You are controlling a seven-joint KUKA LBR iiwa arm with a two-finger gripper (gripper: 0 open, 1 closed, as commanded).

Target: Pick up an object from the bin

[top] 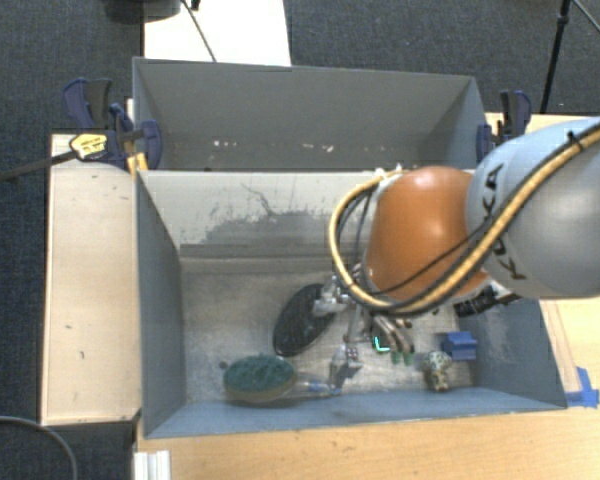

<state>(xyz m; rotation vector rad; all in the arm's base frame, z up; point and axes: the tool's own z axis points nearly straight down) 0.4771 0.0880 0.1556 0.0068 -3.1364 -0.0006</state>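
Observation:
My gripper [370, 363] hangs low in the front middle of the bin, under the orange cover, and its fingers stand apart. The left fingertip [340, 372] is down near the floor, just right of a round dark-green scrub pad [259, 376] at the front wall. A black oval thing [300, 319] lies just left of the gripper. A small green-marked thing [381, 345] lies between the fingers on the floor, partly hidden. I see nothing gripped.
A blue block [461, 345] and a small brownish lump [438, 371] lie at the front right, close to the gripper's right side. The arm and its cables cover the bin's right half.

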